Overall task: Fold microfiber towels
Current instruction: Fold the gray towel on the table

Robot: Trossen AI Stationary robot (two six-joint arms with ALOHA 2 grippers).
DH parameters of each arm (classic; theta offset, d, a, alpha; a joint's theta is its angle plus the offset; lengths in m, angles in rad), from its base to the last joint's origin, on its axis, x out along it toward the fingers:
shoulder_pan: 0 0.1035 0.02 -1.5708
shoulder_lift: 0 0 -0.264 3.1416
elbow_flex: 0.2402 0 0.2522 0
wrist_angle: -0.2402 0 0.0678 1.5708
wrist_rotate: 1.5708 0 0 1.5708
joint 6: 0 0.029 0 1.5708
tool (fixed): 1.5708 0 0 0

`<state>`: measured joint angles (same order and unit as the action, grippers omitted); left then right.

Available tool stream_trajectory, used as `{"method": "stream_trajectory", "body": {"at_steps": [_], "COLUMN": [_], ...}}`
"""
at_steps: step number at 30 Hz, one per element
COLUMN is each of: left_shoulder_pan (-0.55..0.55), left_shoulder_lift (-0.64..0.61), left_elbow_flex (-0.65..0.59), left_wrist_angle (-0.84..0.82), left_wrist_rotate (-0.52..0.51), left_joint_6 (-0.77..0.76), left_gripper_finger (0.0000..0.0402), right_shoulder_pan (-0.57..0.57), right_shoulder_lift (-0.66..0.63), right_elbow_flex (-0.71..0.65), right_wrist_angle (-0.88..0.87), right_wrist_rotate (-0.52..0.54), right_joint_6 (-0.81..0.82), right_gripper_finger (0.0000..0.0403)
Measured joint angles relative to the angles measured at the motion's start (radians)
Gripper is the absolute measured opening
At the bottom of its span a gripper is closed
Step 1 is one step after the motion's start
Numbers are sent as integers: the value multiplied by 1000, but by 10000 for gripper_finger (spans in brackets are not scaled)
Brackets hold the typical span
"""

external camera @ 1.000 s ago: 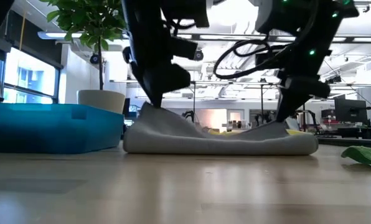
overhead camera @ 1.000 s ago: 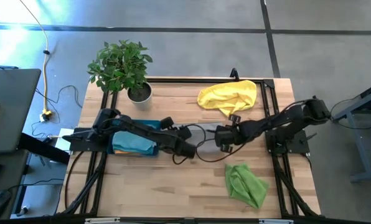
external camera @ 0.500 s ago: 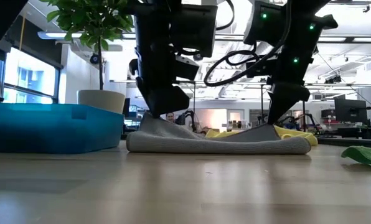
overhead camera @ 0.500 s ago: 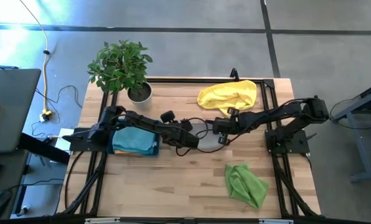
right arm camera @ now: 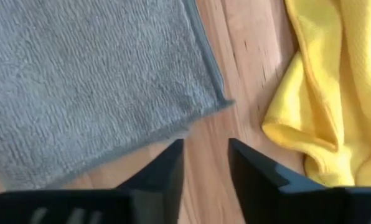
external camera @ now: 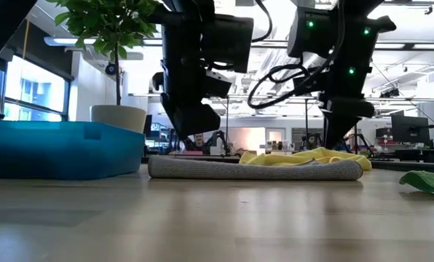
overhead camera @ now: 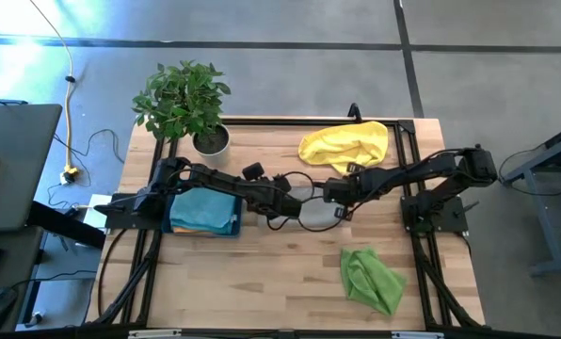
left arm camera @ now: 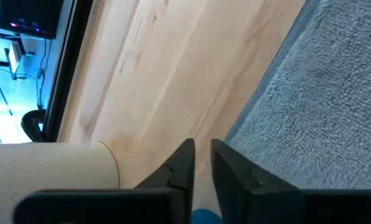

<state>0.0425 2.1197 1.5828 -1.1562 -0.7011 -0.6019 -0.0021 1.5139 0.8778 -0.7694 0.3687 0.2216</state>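
Note:
A grey towel (overhead camera: 312, 213) lies flat on the table's middle, a low folded slab in the low view (external camera: 253, 169). My left gripper (left arm camera: 201, 163) hovers just off its left end, over bare wood, its fingers a narrow gap apart with nothing between them. My right gripper (right arm camera: 205, 163) stands open above the wood by the towel's right corner (right arm camera: 223, 102). A yellow towel (overhead camera: 346, 146) lies crumpled at the far right and a lime green towel (overhead camera: 370, 280) at the near right.
A teal tray (external camera: 57, 149) holding folded cloths sits at the left, under my left arm. A potted plant (overhead camera: 182, 99) stands at the far left corner. Bare wood stretches along the near edge, left of the green towel.
Both grippers carried the grey towel's raised ends toward the far edge, then let go and opened. The towel's ends, held up a second ago, have dropped, and it now lies flat and level.

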Motion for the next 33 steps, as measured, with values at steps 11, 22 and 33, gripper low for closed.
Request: {"method": "stream_trajectory", "body": {"at_steps": [11,22,33], "left_shoulder_pan": [-31,-163,-307], "left_shoulder_lift": [-5,-6,-6], "left_elbow_flex": [0,1,14], "left_wrist_angle": [-33,-29,-10], "left_wrist_rotate": [144,383,454], "left_joint_6": [64,179,84], "left_gripper_finger": [117,106,103], "right_shoulder_pan": [67,108,142], "right_shoulder_lift": [0,-4,-98], "right_elbow_flex": [-36,-206,-179], "right_wrist_angle": [116,280,115], "right_wrist_rotate": [-103,-229,-249], "right_joint_6": [86,143,146], "right_gripper_finger": [156,149,149]}}
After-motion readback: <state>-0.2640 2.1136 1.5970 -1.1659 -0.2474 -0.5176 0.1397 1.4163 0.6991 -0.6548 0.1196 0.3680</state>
